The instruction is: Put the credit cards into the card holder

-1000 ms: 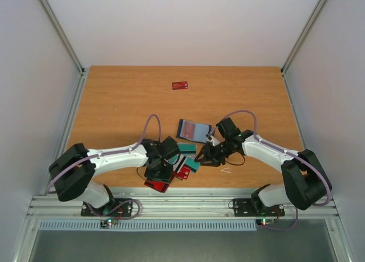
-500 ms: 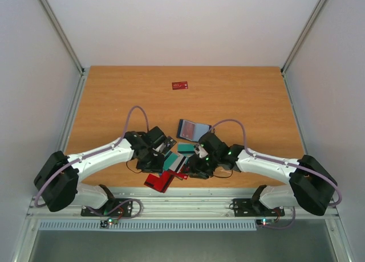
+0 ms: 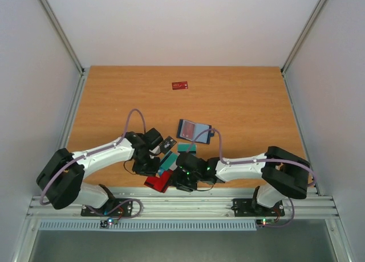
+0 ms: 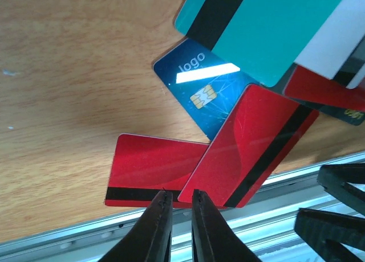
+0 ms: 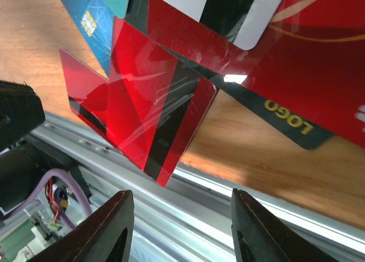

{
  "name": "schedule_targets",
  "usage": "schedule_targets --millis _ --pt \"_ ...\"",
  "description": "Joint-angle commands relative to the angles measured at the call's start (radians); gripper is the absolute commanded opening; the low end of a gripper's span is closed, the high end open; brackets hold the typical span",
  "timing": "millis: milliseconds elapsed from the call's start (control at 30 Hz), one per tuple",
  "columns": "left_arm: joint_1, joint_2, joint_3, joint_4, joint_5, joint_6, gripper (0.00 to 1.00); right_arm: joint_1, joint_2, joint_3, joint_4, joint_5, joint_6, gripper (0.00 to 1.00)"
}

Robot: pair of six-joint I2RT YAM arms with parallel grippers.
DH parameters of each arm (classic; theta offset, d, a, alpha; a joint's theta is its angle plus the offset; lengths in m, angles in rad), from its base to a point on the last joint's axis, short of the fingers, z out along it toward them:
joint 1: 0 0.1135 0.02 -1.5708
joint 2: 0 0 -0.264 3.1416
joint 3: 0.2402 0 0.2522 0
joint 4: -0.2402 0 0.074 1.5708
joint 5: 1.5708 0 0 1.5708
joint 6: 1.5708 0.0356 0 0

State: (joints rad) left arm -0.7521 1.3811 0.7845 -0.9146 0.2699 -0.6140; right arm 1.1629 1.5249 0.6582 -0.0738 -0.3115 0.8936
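Note:
The credit cards lie in a loose overlapping pile (image 3: pixel 171 165) near the table's front edge. The left wrist view shows two red cards with black stripes (image 4: pixel 251 148), (image 4: pixel 151 168), a blue chip card (image 4: pixel 199 88), a teal card (image 4: pixel 268 28) and a white one (image 4: pixel 336 45). One more red card (image 3: pixel 180 85) lies alone far back. The card holder (image 3: pixel 194 130) lies open behind the pile. My left gripper (image 3: pixel 153 172) (image 4: pixel 179 195) is shut and empty above the red cards' near edge. My right gripper (image 3: pixel 177 185) (image 5: pixel 181 196) is open and empty. A red card's corner (image 5: pixel 165 179) overhangs the table edge between its fingers.
The metal rail (image 3: pixel 182 202) runs along the table's front edge just below the pile and shows in both wrist views (image 5: pixel 228 216). A dark card with "LOGO" (image 5: pixel 285 119) lies at the pile's right side. Grey walls close in the table on three sides.
My right gripper has swung left and nearer, from beside the card holder to the pile's front edge. My left wrist has drawn back and left from over the red cards.

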Motion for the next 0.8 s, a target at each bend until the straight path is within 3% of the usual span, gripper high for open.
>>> schedule_targets --millis 0,767 --pt "0.004 0.035 -0.031 0.061 0.05 0.01 0.12 0.044 0.074 0.024 0.149 0.075 0.088 0.48" --pt "0.003 0.185 -0.048 0.148 0.131 0.039 0.11 0.118 0.17 0.069 0.139 0.145 0.153 0.47"
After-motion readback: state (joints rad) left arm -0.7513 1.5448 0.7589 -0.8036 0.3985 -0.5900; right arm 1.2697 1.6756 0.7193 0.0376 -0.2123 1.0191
